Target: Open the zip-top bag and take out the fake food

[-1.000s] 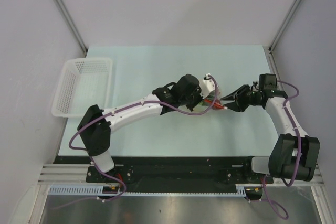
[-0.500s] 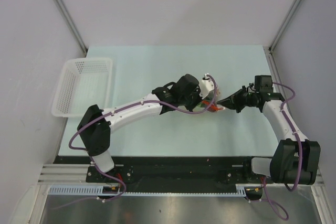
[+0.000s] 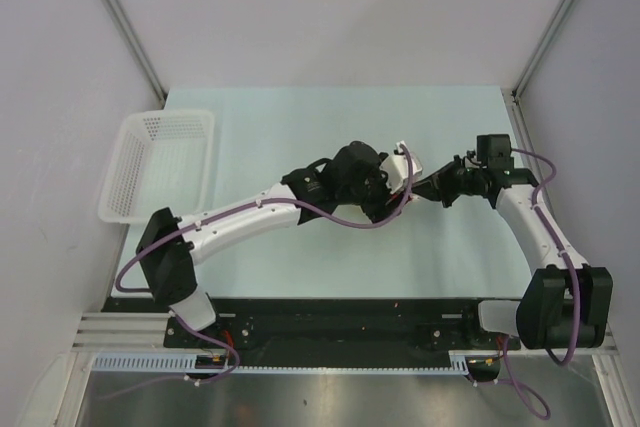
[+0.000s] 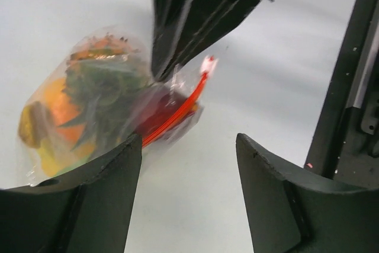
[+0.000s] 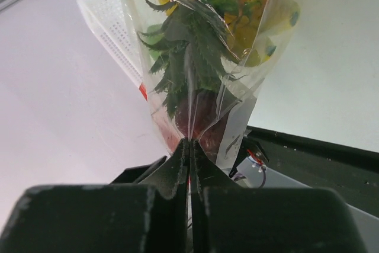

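A: Top view?
B: Arms meet mid-table (image 3: 300, 117). The left gripper (image 3: 402, 169) and right gripper (image 3: 428, 187) sit just beside each other; what's between them is hidden by the wrists. The white basket (image 3: 160, 162) is at the left edge, well apart.
A: Left wrist?
B: Left jaws wide, gripping nothing. The zip-top bag (image 4: 89, 99) lies ahead of them, and the right gripper (image 4: 169, 72) pinches it by the clear film.
A: Right wrist?
B: Right jaws clamped flat on the bag's film. The fake food (image 5: 183, 63) is all inside. Can't tell if the bag touches the table.
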